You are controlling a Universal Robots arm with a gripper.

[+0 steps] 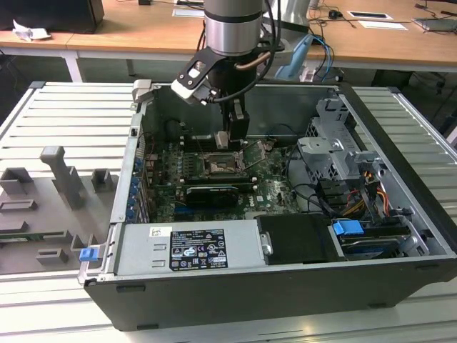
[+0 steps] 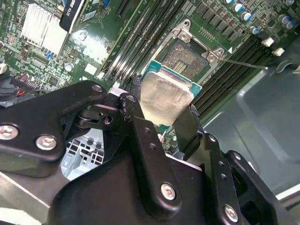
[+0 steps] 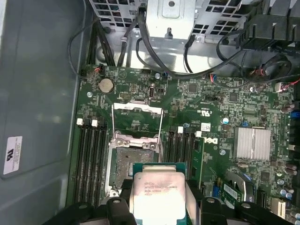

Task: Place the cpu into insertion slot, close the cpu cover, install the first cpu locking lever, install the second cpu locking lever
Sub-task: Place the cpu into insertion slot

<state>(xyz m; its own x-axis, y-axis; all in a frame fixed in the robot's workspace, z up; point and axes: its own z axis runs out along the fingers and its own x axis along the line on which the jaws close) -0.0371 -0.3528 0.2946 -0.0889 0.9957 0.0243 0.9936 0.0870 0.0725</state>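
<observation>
The open computer case (image 1: 400, 214) lies on a ribbed metal table (image 1: 64, 121). Inside it sit a green board (image 1: 268, 182), a grey power supply box (image 1: 186, 246) and a metal drive cage (image 1: 332, 153) with cables. On the board, the insertion slot (image 3: 130, 161) is empty and its dark centre is bare. The cpu cover (image 3: 137, 107) is swung open beside it. The gripper (image 2: 163, 110) is clamped on the cpu (image 2: 168, 91) from two sides. The chip hangs above the board, at the slot's edge, not yet in it.
</observation>
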